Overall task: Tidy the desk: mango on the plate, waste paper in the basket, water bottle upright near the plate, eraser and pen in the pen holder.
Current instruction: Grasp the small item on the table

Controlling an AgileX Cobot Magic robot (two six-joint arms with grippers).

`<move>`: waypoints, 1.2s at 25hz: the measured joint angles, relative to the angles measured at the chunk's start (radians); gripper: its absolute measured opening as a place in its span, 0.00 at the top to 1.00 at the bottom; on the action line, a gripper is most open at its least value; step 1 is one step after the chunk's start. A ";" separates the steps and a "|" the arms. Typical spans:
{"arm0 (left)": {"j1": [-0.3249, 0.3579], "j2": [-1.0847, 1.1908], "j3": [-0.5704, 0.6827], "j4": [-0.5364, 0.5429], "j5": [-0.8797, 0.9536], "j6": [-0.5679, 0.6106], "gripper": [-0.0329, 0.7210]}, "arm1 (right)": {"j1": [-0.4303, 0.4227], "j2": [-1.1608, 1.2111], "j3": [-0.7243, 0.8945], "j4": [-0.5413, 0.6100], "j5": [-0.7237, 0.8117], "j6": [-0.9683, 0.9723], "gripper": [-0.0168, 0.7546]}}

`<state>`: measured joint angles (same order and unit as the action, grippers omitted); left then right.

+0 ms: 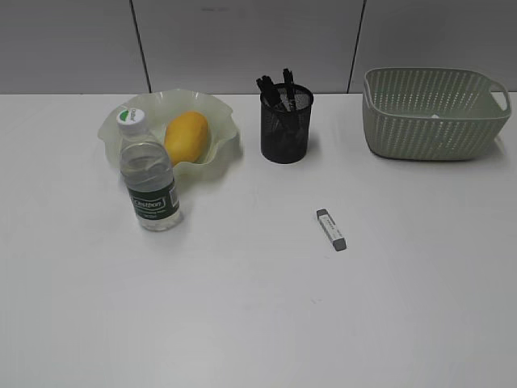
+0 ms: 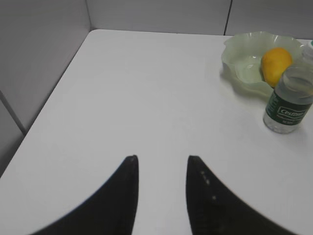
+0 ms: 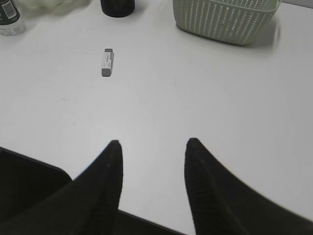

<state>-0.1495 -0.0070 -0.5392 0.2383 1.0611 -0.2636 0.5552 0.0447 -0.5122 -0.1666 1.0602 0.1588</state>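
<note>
While both arms hang back over the near edge of the bench, neither has hold of anything: the left jaws stand parted with bare white surface showing between the dark fingertips, and the right jaws are spread about as wide, equally empty. Neither arm shows in the exterior view.

Ahead and to the left of the right jaws, well apart from them, lies the eraser, a small grey-and-white bar flat on the bench, lengthwise roughly away from the camera. Beyond it stands the pen holder, with dark pens already poking out of its top. To the right sits the basket; a small pale scrap seems to lie inside it, though I cannot tell for sure that it is the waste paper. On the left the mango rests in the plate, and the water bottle stands upright, just in front of the plate's rim.

By my reckoning only the eraser is left, and the right arm is better placed for it. The risks lie there. The bar is low and thin, so fingertips closing too high would skid over it, and closing too low would scrape the bench. A grip along its length instead of across it could let it twist loose. At the holder, the pens crowd the opening, so the eraser could catch on them and drop outside, or a nudge could tip the light mesh cup.
</note>
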 joint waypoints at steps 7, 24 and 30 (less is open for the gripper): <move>0.000 0.000 0.000 0.000 0.000 0.000 0.63 | 0.000 -0.002 0.001 -0.002 -0.013 0.000 0.53; -0.108 0.824 -0.171 -0.733 -0.357 0.710 0.63 | -0.334 -0.052 0.001 0.022 -0.016 -0.003 0.54; -0.568 1.279 -0.464 -0.568 -0.503 0.565 0.63 | -0.336 -0.052 0.001 0.027 -0.016 -0.004 0.54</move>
<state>-0.7179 1.2723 -1.0037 -0.3294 0.5577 0.3013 0.2196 -0.0071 -0.5111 -0.1397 1.0442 0.1550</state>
